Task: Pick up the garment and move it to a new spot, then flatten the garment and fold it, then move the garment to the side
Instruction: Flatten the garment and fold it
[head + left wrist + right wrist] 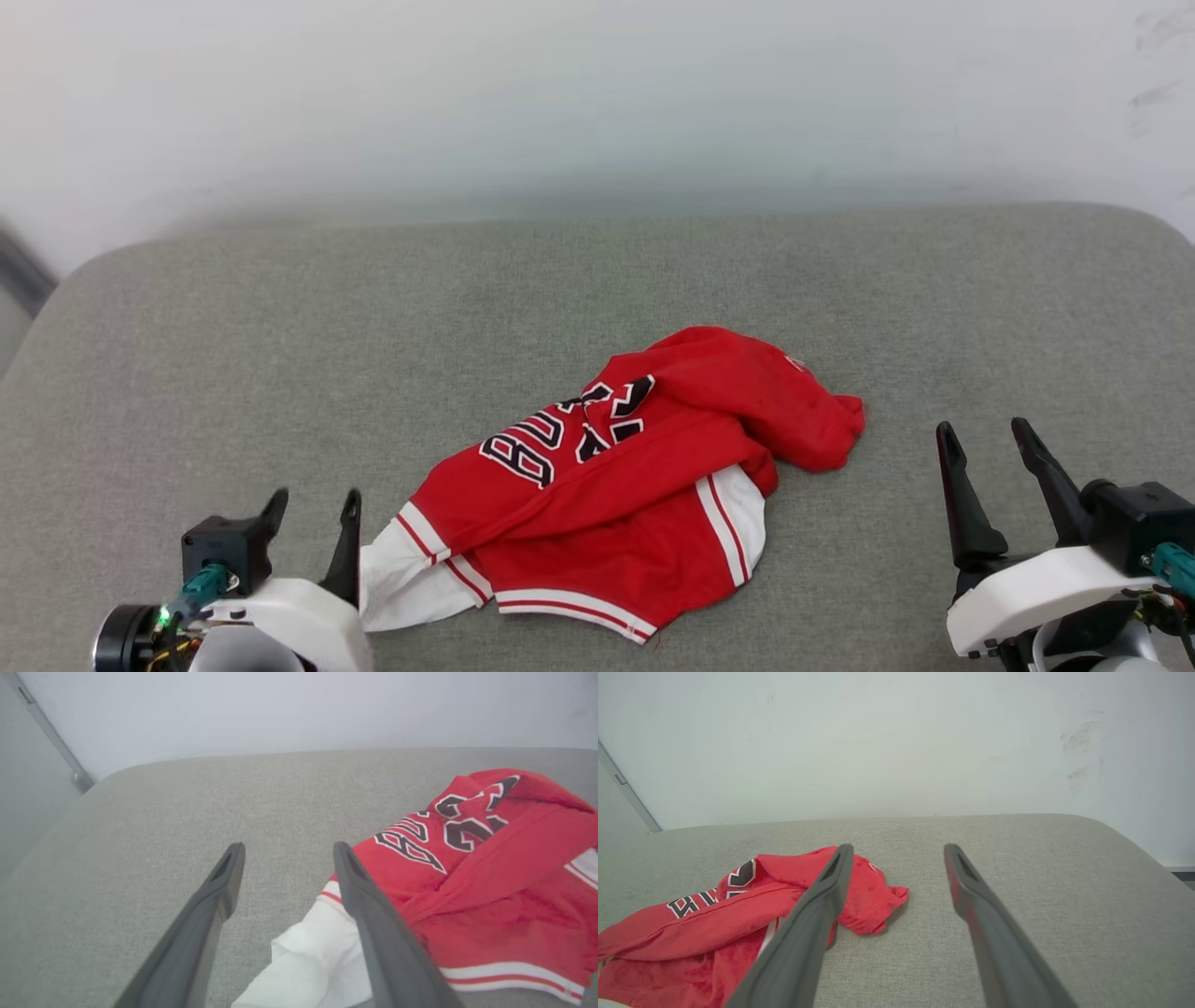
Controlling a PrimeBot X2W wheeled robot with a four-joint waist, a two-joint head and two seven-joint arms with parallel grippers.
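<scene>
Left pincer (316, 497) and right pincer (982, 427) both spread and empty; garment (644, 485) crumpled near-centre on grey padded surface (280, 327), thin, limp, probably slippery; take white sleeve end (411, 569) beside left pincer and far-right red corner (836, 429).

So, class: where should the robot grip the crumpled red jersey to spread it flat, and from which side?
Probably the white sleeve end, from the robot's left: it sticks out loose from the bunched jersey, right beside the open left gripper.
</scene>
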